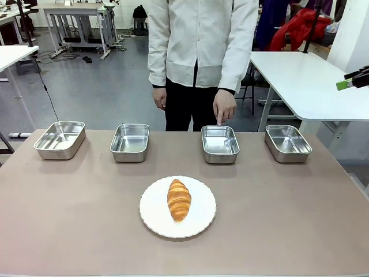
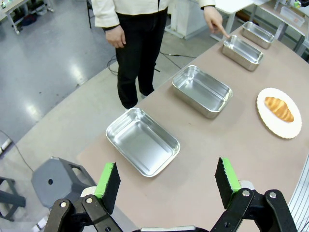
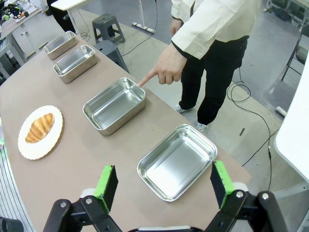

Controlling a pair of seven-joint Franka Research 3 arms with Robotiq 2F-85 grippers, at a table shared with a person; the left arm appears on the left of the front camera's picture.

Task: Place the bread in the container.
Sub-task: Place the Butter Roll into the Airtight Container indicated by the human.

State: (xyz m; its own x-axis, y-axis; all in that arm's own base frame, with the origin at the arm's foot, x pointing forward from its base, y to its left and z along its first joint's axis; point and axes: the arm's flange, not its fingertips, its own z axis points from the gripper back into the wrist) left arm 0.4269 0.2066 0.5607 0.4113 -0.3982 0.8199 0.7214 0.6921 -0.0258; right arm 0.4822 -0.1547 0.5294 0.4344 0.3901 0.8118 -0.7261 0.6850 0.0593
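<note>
Left gripper (image 2: 166,179): jaws wide, empty.
Right gripper (image 3: 163,183): jaws wide, empty.
Bread (image 1: 179,199): on white plate (image 1: 151,214).
Container (image 1: 220,143): person's hand (image 1: 223,107) points at it, fingertip seemingly touching rim.

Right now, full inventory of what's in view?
bread: 1, golden-brown, on the plate
plate: 1, white, table middle, robot's side
container: 1, steel, third from robot's left in the far row, empty
other trays: 3, steel, same row, empty
table: 1, brown
stools: 2, grey, floor off the table's left end
person's hand: 1, pointing at the container's far rim
left fingers: 2, black, green pads, open, above the table's left end
right fingers: 2, black, green pads, open, above the table's right end
</note>
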